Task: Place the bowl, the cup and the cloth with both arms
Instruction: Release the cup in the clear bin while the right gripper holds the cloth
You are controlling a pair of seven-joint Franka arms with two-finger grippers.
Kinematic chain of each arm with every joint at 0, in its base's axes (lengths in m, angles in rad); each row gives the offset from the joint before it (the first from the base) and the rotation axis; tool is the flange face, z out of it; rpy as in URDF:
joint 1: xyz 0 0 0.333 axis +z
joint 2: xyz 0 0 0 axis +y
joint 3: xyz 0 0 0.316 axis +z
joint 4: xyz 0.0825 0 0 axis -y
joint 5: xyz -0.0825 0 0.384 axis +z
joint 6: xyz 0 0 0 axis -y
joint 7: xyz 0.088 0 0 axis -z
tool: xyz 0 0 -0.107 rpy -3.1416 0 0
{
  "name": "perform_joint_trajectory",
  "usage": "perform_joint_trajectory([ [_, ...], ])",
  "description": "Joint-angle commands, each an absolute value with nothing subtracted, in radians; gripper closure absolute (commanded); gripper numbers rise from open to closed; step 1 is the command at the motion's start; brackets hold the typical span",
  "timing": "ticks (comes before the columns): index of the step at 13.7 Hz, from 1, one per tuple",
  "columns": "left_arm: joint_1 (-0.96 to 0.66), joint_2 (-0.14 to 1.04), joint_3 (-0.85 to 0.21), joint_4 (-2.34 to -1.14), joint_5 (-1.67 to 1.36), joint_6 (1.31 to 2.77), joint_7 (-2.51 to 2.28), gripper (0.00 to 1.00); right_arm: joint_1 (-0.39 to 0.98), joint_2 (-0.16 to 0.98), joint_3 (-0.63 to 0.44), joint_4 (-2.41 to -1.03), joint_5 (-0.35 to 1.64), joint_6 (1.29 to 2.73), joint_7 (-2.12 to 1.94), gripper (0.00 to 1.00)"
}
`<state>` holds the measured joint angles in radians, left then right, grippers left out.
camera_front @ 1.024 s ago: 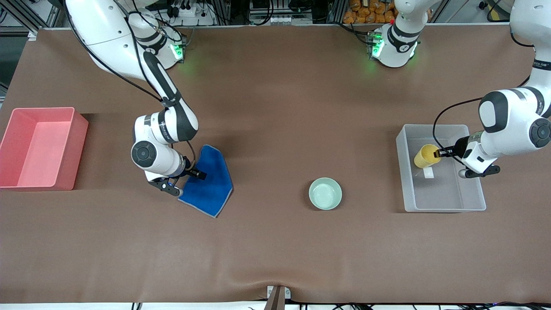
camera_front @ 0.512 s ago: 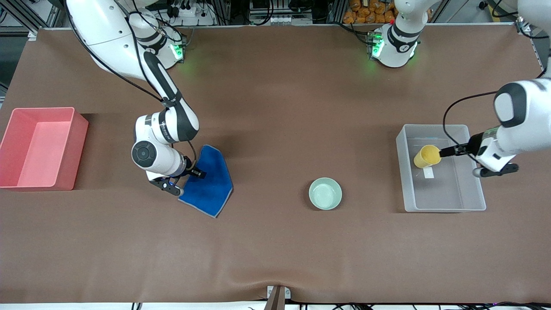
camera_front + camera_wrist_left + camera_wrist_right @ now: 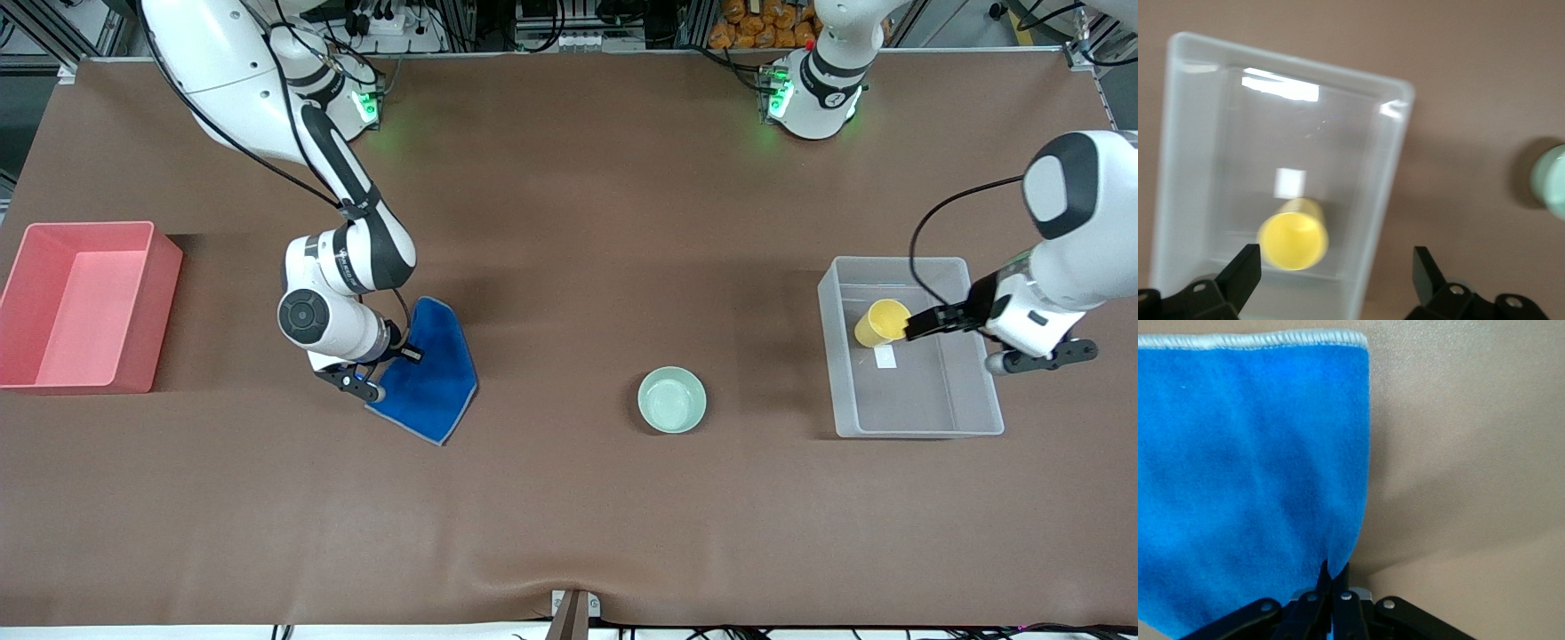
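- Right arm (image 3: pixel 342 191) comes down from its base, elbow bent, wrist tipped low toward the table.
- Right gripper (image 3: pixel 407 354) sits low, fingers (image 3: pixel 1331 587) pinched tight together.
- Left arm (image 3: pixel 1071 222) is folded in at its own end of the table.
- Left gripper (image 3: pixel 1331 267) is up in the air, fingers (image 3: pixel 1245 267) spread wide.

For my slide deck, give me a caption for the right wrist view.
Right pincer shut on the edge of the blue cloth, above the brown table.
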<state>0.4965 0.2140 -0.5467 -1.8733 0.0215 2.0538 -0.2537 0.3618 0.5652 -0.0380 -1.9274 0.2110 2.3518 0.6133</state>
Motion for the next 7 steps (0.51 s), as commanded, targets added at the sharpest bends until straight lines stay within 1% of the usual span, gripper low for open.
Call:
perform_joint_trajectory([
  [1, 0.392, 0.32, -0.558, -1.744, 0.044, 2.034, -0.423, 0.0, 0.373, 0.561, -0.046, -1.934, 0.229, 2.361, 0.617, 1.0],
  [4, 0.284, 0.435, -0.552, -1.654, 0.046, 2.052, -0.563, 0.0, 0.374, 0.537, -0.046, -1.933, 0.227, 2.358, 0.617, 1.0],
  [5, 0.249, 0.477, -0.551, -1.626, 0.057, 2.078, -0.605, 0.0, 0.373, 0.519, -0.048, -1.933, 0.227, 2.355, 0.615, 1.0],
  [7, 0.204, 0.54, -0.551, -1.617, 0.15, 2.133, -0.723, 0.0, 0.373, 0.479, -0.048, -1.934, 0.227, 2.352, 0.609, 1.0],
])
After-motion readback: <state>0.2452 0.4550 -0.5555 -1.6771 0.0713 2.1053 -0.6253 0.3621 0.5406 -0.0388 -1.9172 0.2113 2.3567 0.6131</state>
